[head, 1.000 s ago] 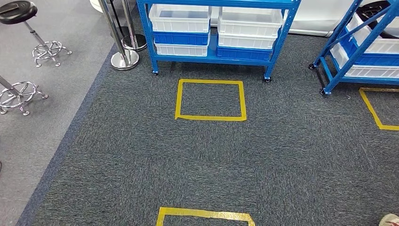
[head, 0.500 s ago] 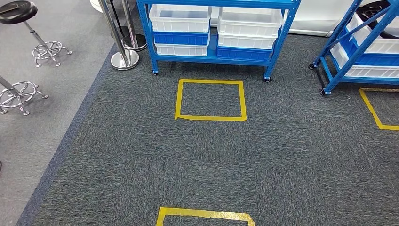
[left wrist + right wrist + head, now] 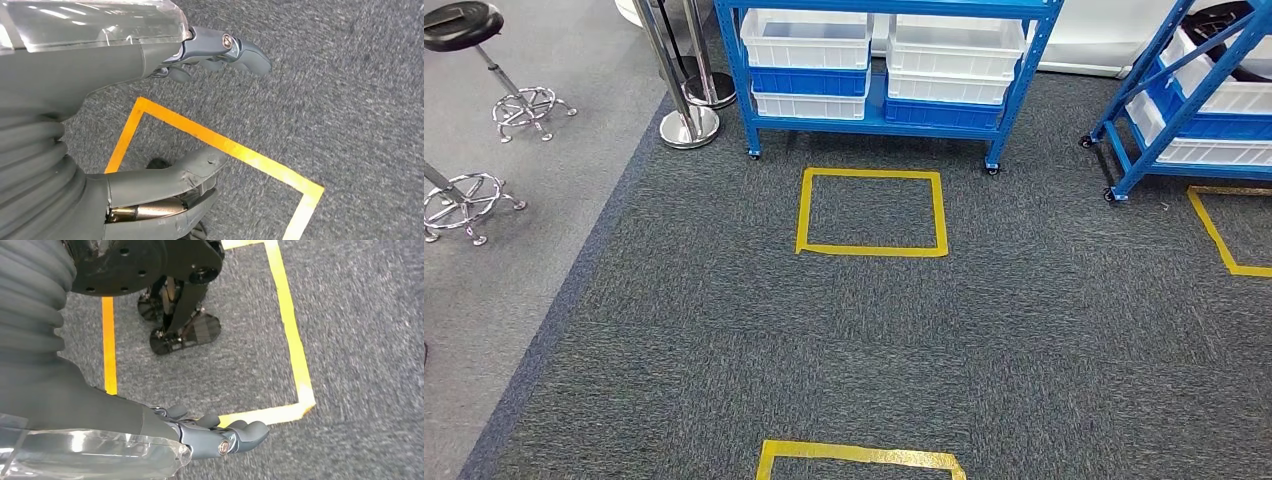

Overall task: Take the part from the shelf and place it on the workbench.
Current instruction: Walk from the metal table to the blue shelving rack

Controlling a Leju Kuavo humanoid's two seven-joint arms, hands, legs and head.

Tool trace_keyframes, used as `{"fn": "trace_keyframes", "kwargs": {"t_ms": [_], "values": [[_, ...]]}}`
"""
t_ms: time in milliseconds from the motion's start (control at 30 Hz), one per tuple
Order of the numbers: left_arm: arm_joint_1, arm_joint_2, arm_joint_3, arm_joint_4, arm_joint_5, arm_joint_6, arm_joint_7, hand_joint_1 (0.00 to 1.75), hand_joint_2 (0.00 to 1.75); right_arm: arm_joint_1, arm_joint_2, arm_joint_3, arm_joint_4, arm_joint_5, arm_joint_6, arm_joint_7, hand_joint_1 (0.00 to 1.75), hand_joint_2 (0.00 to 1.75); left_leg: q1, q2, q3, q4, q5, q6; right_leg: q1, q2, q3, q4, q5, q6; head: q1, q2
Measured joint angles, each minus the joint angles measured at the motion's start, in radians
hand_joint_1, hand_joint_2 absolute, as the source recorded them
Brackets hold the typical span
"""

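Robot stood well back from the shelf (image 3: 889,60) – blue rack at 12 o'clock in the head view, w/ white and blue bins (image 3: 807,40) stacked on it. The part itself couldn't be made out; judging by the task it was prob. in one of those bins, but contents weren't visible from here. No surface to put it on was in sight either.

Between robot and shelf: dark carpet (image 3: 1024,330) w/ a yellow tape square (image 3: 871,211) just in front of the rack, a second tape outline (image 3: 859,458) at 6 o'clock by the robot's feet. Another blue rack (image 3: 1194,90) at 2 o'clock, stools (image 3: 484,60) at 10 o'clock, chrome posts (image 3: 679,100) at 11.

Left robot hand (image 3: 200,115) hung over the carpet, fingers apart, holding nothing. Right robot hand (image 3: 215,435) likewise – empty, fingers loosely spread, above the tape corner.

Task looked barely begun; the approach was yet to come.

Risks, as I judged them:
- stopping off the tape square → reach into the bins falls short or skewed
- drifting toward 11 o'clock → clipping the posts
- shelf on castors → a bump could roll it
- part unseen → wrong bin picked
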Motion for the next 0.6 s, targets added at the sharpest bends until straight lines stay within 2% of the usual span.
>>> {"fn": "trace_keyframes", "kwargs": {"t_ms": [267, 400, 500, 600], "values": [[0.0, -0.001, 0.0, 0.0, 0.006, -0.012, -0.01, 0.0, 1.75, -0.001, 0.005, -0.004, 0.0, -0.001, -0.056, -0.005, 0.0, 1.75, 0.0, 0.0, 0.0, 0.0, 0.0, 0.0, 0.0, 0.0, 0.0, 0.0, 0.0, 0.0, 0.0, 0.0], [0.0, -0.001, 0.001, 0.0, 0.016, 0.026, -0.003, 0.0, 1.75, -0.001, 0.005, -0.008, 0.0, -0.013, -0.06, -0.003, 0.0, 1.75, 0.0, 0.0, 0.0, 0.0, 0.0, 0.0, 0.0, 0.0, 0.0, 0.0, 0.0, 0.0, 0.0, 0.0], [-0.001, -0.001, 0.011, 0.0, 0.038, 0.058, 0.013, 0.0, 1.75, -0.003, 0.006, -0.023, 0.0, -0.029, -0.083, 0.025, 0.0, 1.75, 0.0, 0.0, 0.0, 0.0, 0.0, 0.0, 0.0, 0.0, 0.0, 0.0, 0.0, 0.0, 0.0, 0.0], [-0.001, 0.001, 0.023, 0.0, 0.049, 0.053, 0.028, 0.0, 1.75, -0.004, 0.006, -0.031, 0.0, -0.022, -0.079, 0.067, 0.0, 1.75, 0.0, 0.0, 0.0, 0.0, 0.0, 0.0, 0.0, 0.0, 0.0, 0.0, 0.0, 0.0, 0.0, 0.0]]}}
